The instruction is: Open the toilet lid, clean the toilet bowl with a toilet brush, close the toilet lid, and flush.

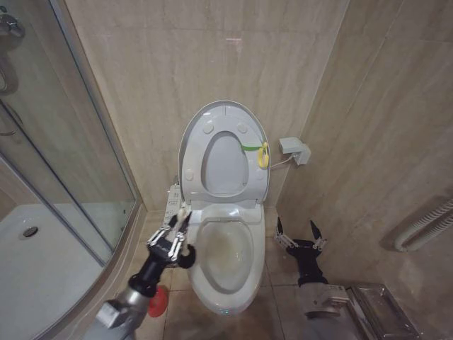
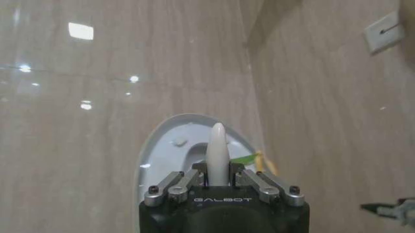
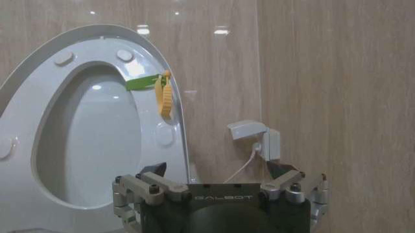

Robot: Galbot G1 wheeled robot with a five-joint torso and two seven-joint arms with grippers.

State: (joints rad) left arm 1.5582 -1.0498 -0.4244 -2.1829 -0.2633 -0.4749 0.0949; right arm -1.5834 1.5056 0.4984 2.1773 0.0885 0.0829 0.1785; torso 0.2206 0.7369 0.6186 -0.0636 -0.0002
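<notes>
Clamped in the left gripper, the toilet brush hangs beside the toilet bowl. Toilet lid stands up. Right gripper waits alongside, fingers spread wide.

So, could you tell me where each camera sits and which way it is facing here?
Head view: high, looking down at the toilet bowl; left gripper and right gripper show.
Left wrist view: on the left arm, facing the wall; left gripper holds the toilet brush.
Right wrist view: on the right arm, facing the wall.
All three share the raised toilet lid.
</notes>
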